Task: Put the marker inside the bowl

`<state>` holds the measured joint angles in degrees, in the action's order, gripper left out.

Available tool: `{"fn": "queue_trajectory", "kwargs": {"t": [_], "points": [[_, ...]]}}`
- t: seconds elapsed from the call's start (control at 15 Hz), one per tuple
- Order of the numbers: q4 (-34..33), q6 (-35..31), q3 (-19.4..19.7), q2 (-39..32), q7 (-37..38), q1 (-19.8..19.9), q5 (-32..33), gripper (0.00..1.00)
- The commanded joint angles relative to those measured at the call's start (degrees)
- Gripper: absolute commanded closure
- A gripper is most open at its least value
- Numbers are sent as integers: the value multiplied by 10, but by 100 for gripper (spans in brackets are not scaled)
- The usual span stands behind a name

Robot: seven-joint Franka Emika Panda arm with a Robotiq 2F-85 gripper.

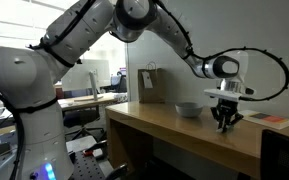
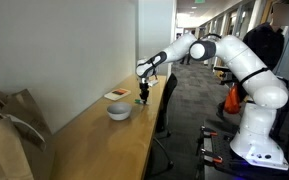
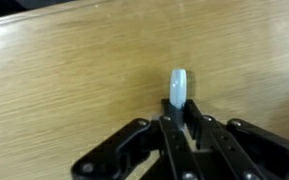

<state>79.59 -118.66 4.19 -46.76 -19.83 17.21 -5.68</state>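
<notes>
My gripper (image 3: 180, 108) is shut on the marker (image 3: 178, 85), a short stick whose pale end pokes out past the fingertips in the wrist view. In both exterior views the gripper (image 1: 224, 120) (image 2: 144, 97) points down, close to the wooden table top. The marker is small but can be made out there. The bowl (image 1: 188, 109) (image 2: 118, 111) is small, round and pale grey-white. It stands on the table a short way beside the gripper, apart from it, and looks empty.
A brown paper bag (image 1: 152, 85) (image 2: 9, 130) stands by the wall beyond the bowl. A flat reddish-white book (image 1: 277, 121) (image 2: 117, 95) lies on the table on the gripper's other side. The wooden table (image 1: 174, 135) runs along the wall, with its front edge near the gripper.
</notes>
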Motion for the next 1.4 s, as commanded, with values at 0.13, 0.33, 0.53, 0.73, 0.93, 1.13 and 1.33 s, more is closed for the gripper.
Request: {"fn": "queue_trajectory", "kwargs": {"t": [0.13, 0.33, 0.53, 0.73, 0.93, 1.13, 1.33], "points": [[51, 55, 4, 68, -20, -36, 86, 95], [87, 95, -5, 128, -29, -61, 126, 95], [130, 136, -11, 191, -44, -87, 168, 95], [161, 179, -26, 237, -99, -104, 206, 95], [169, 195, -46, 249, -148, -118, 230, 95], [150, 183, -63, 233, -169, -127, 224, 95], [122, 166, -71, 208, -167, -132, 214, 95]]}}
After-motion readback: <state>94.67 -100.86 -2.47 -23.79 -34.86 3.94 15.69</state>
